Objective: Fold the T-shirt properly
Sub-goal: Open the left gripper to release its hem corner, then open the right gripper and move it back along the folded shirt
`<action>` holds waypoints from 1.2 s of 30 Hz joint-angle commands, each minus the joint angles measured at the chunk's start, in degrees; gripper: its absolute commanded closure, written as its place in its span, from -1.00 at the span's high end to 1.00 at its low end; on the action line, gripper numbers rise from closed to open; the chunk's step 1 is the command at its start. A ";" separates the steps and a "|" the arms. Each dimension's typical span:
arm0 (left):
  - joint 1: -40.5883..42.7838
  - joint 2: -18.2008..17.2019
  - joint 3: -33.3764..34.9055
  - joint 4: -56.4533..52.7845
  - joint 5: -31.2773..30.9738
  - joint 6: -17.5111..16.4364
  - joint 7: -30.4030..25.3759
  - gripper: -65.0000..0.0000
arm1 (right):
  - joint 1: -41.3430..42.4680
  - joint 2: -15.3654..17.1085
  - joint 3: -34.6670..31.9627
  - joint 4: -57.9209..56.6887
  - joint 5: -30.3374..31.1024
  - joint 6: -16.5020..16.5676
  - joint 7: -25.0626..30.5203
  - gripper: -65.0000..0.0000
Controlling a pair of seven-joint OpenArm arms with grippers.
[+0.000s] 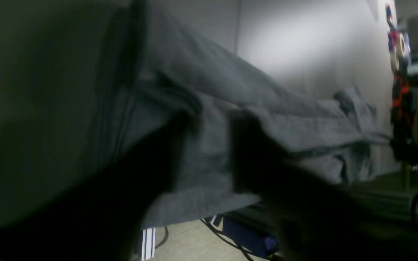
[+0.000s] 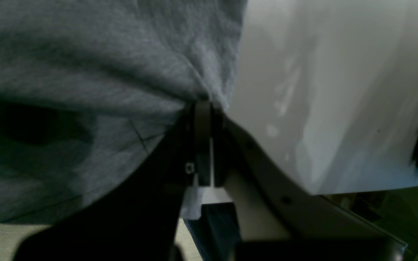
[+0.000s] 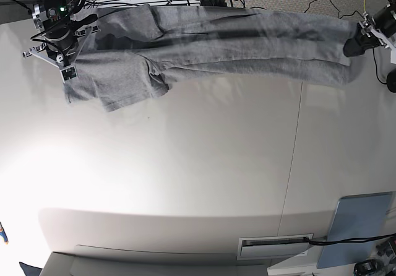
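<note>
The T-shirt is hanging stretched in a long band across the far edge of the white table, pulled out sideways between the two arms so that it is spanning almost the whole width. It is looking bunched lengthwise, with ridges and dark folds running along it, and one sleeve is drooping onto the tabletop at the base view's left. Holding it taut like this is probably meant to shake out the creases and square the cloth before laying it flat, since a fold needs a smooth starting shape.

The right gripper is pinching the grey fabric: in its wrist view the fingers are sitting pressed together with the cloth gathering into a puckered point right at the tips. The left gripper is showing only as two dark, blurred fingers with fabric draped between and over them; it is opening and letting go of the shirt, and in the base view the cloth is ending at it, but how far it is open I cannot tell.

Well apart from the shirt, a pale blue board is lying at the near corner, on the left arm's side.
</note>
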 commanded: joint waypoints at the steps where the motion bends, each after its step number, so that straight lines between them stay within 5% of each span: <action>1: 0.15 -1.38 -0.55 0.76 -1.40 -0.38 -0.39 0.01 | 0.00 0.68 0.48 1.09 -0.72 -0.44 0.72 -1.00; 3: 0.15 -1.57 -0.57 0.76 -1.42 -0.38 -0.42 0.18 | 0.00 0.68 0.48 1.09 -0.72 0.17 0.98 -1.00; 11: 0.15 -1.57 -0.57 0.76 -1.40 -0.38 0.04 0.20 | 0.00 0.68 0.48 1.09 3.89 9.07 -1.22 -1.00; 15: 0.15 -1.57 -0.57 0.76 -1.40 -0.38 0.02 0.20 | 0.02 0.68 0.48 1.09 4.00 9.57 -1.36 -0.33; 23: 0.15 -1.57 -0.57 0.76 -1.40 -0.38 0.00 0.20 | 0.04 0.68 0.52 3.23 -1.44 4.13 -2.43 -0.26; 28: 0.15 -1.57 -0.57 0.76 -1.40 -0.38 0.00 0.20 | 0.22 0.66 0.52 7.80 -1.64 -1.01 7.37 -0.26; 30: 0.15 -1.57 -0.57 0.76 -1.42 -0.38 0.04 0.20 | 1.81 0.68 0.52 7.41 1.36 -1.68 10.93 -0.26; 36: 0.15 -1.55 -0.57 1.22 -1.44 -0.38 0.00 0.19 | 13.07 0.46 0.50 -0.57 11.41 -1.75 7.82 -0.26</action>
